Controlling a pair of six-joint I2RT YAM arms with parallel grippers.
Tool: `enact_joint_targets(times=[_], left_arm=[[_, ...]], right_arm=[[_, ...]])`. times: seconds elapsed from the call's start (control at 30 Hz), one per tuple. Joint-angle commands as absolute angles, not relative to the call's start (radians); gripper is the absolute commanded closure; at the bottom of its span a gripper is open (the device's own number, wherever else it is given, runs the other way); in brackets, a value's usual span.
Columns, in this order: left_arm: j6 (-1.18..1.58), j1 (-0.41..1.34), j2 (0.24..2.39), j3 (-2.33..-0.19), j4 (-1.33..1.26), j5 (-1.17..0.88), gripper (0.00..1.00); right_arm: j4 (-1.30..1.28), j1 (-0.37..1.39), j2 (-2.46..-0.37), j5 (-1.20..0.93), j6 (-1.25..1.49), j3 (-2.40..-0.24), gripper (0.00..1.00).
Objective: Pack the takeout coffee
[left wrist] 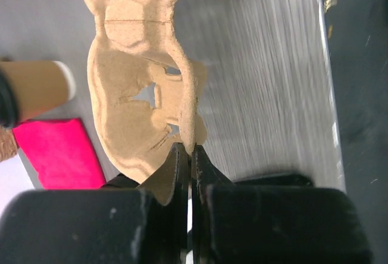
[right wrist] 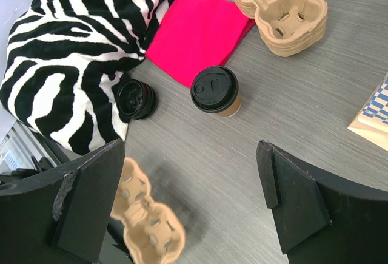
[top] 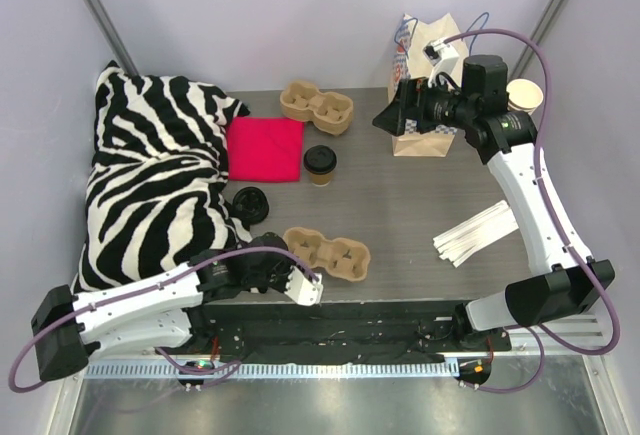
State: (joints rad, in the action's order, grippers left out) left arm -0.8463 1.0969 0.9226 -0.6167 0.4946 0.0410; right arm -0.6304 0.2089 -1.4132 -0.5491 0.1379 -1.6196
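Note:
The takeout coffee (top: 320, 165), a tan cup with a black lid, stands upright mid-table just right of the red cloth; the right wrist view shows it from above (right wrist: 215, 89). My left gripper (top: 283, 255) is shut on the rim of a tan pulp cup carrier (top: 330, 256) near the front edge. In the left wrist view its fingers (left wrist: 189, 150) pinch that carrier's (left wrist: 142, 94) thin edge. My right gripper (top: 395, 115) hovers high at the back right, in front of the paper bag. It stands open (right wrist: 191, 148) with nothing between its fingers.
A zebra pillow (top: 150, 175) fills the left side. A red cloth (top: 265, 148), a loose black lid (top: 250, 203), stacked carriers (top: 316, 105), a paper bag (top: 425, 95), stacked lidless cups (top: 524, 95) and white paper strips (top: 478, 233) surround the middle.

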Motion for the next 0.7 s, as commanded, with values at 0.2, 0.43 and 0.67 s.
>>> enact_joint_targets(times=[0.2, 0.43, 0.67], left_arm=[[-1.189, 0.911, 0.951, -0.499, 0.218, -0.144, 0.82], [-0.958, 0.89, 0.873, -0.675, 0.478, -0.147, 0.26], [-0.594, 0.87, 0.874, -0.88, 0.692, -0.112, 0.19]], right_arm=[[-0.629, 0.193, -1.419, -0.545, 0.152, -1.635, 0.0], [-0.704, 0.184, -1.402, -0.506, 0.037, -1.643, 0.0], [-0.781, 0.068, -1.492, -0.37, -0.09, -1.917, 0.0]])
